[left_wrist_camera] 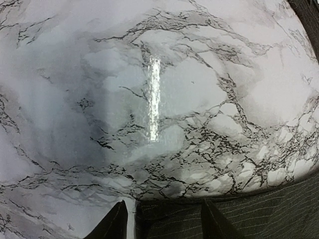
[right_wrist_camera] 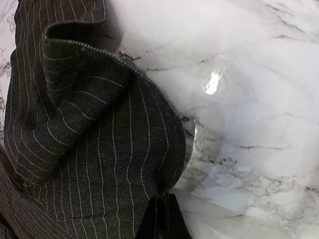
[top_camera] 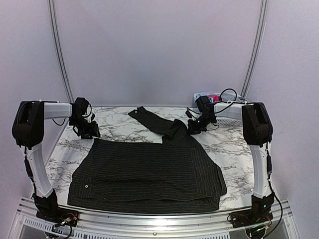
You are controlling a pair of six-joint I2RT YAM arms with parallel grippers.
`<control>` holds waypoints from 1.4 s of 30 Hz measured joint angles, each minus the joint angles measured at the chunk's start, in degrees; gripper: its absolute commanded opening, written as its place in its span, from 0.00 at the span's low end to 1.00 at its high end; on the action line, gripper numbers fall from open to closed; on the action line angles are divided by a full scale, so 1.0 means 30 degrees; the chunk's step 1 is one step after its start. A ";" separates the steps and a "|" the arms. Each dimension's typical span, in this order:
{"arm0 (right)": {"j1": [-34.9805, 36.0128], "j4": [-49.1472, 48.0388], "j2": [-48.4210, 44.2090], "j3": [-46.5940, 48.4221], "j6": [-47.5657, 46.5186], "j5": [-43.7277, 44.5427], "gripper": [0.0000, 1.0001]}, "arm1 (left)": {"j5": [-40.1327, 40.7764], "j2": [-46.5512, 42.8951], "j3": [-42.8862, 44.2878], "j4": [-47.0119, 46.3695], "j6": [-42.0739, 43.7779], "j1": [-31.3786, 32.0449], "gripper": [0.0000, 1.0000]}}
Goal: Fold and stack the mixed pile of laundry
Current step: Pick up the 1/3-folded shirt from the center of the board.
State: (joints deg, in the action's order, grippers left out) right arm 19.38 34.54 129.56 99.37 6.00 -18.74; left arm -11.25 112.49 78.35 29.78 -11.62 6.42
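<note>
One shirt (top_camera: 149, 174), one basket (top_camera: 227, 112), two arms, two pincers: that was the count on the marble worktop (top_camera: 119, 127).

The shirt, black with pinstripes, lay spread flat over the near middle of the worktop. One sleeve (top_camera: 149, 119) ran out toward the far centre; the other lay across the shirt's near part.

The basket, white lattice, stood at the far right corner behind the right arm. A pink-red piece (top_camera: 215, 98) and something pale blue showed over its rim; how many pieces lay inside could not be told.

The left pincer (top_camera: 88, 130) hung at the shirt's far left corner. In the left wrist view its fingers (left_wrist_camera: 117, 221) stood apart, with the shirt's edge (left_wrist_camera: 269, 209) lying between them on the marble, so the pincer (left_wrist_camera: 163, 206) was not closed on it.

The right pincer (top_camera: 195, 127) sat at the shirt's far right shoulder. In the right wrist view the pincer (right_wrist_camera: 163, 199) was pressed together on the cloth's edge, and the shirt (right_wrist_camera: 99, 149) rose beside it in a raised fold.

The near hem lay close to the worktop's near edge. Bare marble showed in a strip down the left side, in a band along the far side on both sides of the far sleeve, and on the right between the shirt and the right arm's base — the widest bare patch was far left of that sleeve.
</note>
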 measured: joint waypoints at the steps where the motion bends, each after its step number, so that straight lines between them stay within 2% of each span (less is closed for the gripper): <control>1: 0.0000 0.0066 0.0233 0.0386 -0.0007 0.0051 0.00 | -0.0095 0.0044 -0.0015 -0.0007 0.0131 0.0000 0.49; 11: -0.0022 0.0925 0.1552 0.3308 -0.0022 0.0656 0.00 | -0.0597 0.0073 -0.0248 -0.0568 0.0969 0.0000 0.30; 14: -0.0051 0.1035 0.1639 0.3796 -0.0022 0.0619 0.00 | -0.0583 0.0255 -0.0233 -0.0889 0.1064 0.0000 0.29; 18: -0.0109 0.1173 0.1639 0.3818 -0.0022 0.0415 0.00 | -0.0372 0.0772 -0.0087 -0.0991 0.1195 0.0000 0.38; 22: -0.0138 0.1209 0.1639 0.3767 -0.0015 0.0299 0.00 | 0.0080 0.1151 0.0051 -0.1005 0.1392 0.0000 0.40; 28: -0.0146 0.1224 0.1632 0.3373 -0.0007 0.0204 0.00 | 0.0211 0.1217 0.0102 -0.1064 0.1596 0.0000 0.15; 30: -0.0146 0.1231 0.1632 0.3271 -0.0007 0.0175 0.00 | 0.0051 0.1217 0.0102 -0.1100 0.1741 0.0000 0.01; 36: -0.0321 0.1231 0.1166 0.3184 0.0277 -0.0474 0.00 | -0.0291 0.1093 0.0233 -0.1137 0.1668 -0.0058 0.00; 42: -0.0714 0.1188 -0.1362 0.1712 0.0721 -0.1413 0.00 | -0.0911 -0.0189 0.0233 -0.1129 0.1384 -0.0393 0.00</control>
State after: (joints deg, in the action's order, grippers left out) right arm 17.23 38.11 125.47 104.51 8.16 -22.98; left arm -13.98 111.92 79.05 26.39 -7.46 5.23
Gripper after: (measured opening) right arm 0.001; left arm 0.009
